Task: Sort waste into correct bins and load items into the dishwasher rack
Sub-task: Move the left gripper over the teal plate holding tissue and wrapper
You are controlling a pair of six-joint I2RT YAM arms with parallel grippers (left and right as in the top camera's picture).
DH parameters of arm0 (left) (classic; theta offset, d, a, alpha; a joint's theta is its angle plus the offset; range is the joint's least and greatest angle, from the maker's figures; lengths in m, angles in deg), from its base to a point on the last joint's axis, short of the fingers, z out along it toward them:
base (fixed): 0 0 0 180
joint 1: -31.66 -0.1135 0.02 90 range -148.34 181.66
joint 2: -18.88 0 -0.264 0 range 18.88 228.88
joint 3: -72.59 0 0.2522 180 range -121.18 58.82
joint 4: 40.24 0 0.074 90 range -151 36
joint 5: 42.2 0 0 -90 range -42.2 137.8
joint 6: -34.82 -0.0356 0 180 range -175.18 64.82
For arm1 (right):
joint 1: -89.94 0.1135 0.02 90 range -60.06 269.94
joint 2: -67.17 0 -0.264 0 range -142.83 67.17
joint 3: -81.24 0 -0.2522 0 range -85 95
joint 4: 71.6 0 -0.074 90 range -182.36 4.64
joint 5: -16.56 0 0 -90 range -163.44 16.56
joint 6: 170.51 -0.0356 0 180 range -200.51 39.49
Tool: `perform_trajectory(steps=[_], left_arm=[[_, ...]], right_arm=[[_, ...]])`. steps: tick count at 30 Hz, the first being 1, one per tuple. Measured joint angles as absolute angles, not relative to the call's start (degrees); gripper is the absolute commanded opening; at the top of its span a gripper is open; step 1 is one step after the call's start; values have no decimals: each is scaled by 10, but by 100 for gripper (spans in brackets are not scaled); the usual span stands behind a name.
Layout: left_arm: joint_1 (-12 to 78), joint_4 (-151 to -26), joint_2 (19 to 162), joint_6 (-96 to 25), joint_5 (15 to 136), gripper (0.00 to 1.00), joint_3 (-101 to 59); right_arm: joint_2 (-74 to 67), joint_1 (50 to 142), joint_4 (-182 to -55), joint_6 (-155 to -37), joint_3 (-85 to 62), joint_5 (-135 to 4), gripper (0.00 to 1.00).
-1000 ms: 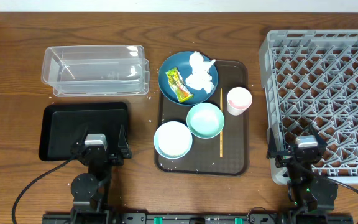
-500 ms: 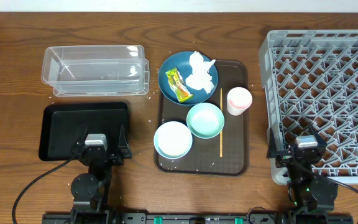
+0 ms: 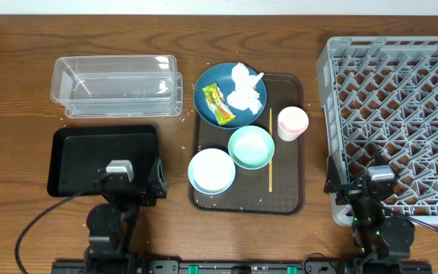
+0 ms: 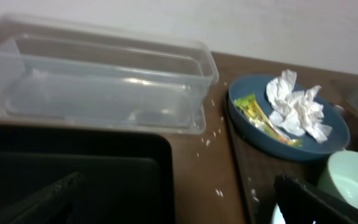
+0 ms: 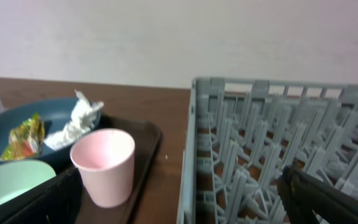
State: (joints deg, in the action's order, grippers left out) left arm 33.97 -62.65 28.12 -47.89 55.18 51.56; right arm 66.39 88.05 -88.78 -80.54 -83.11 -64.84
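Note:
A dark blue plate (image 3: 243,118) holds crumpled tissue (image 3: 242,87) and a yellow-green wrapper (image 3: 217,104). It sits on a brown tray (image 3: 289,183) with a mint bowl (image 3: 251,147), a white-blue bowl (image 3: 211,170), a pink-lined cup (image 3: 293,122) and a wooden stick (image 3: 271,148). The clear tub (image 3: 116,84) and the black tray (image 3: 101,148) are at the left, the grey rack (image 3: 394,76) at the right. My left gripper (image 3: 126,181) is open and empty over the black tray's near right corner (image 4: 178,186). My right gripper (image 3: 372,186) is open and empty over the rack's near left corner (image 5: 179,180).
Rice scraps (image 4: 207,142) lie on the wood between the tub, the black tray and the brown tray. In the right wrist view the cup (image 5: 103,165) stands just left of the rack wall (image 5: 191,149). The rack fills the right side.
My left gripper has shifted slightly to the right over the black tray. The right gripper has barely moved. No object has moved.

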Motion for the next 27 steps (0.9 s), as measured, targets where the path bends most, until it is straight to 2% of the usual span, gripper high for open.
perform_trajectory(steps=[7, 15, 20, 24, 27], left_arm=[[340, -689, 460, -472, 556, 98, 358], [340, -910, 694, -473, 560, 98, 137], [340, -1028, 771, -475, 560, 98, 47], [340, -1057, 792, -475, 561, 98, 40], [340, -1053, 795, -475, 561, 98, 40]], right_arm=[[621, 881, -886, -773, -764, -647, 99], [423, 881, -901, -764, -654, -646, 99], [277, 881, -988, -765, -541, -646, 99], [176, 881, -1091, -765, -445, -644, 99], [124, 881, -1119, -766, -397, -643, 99]])
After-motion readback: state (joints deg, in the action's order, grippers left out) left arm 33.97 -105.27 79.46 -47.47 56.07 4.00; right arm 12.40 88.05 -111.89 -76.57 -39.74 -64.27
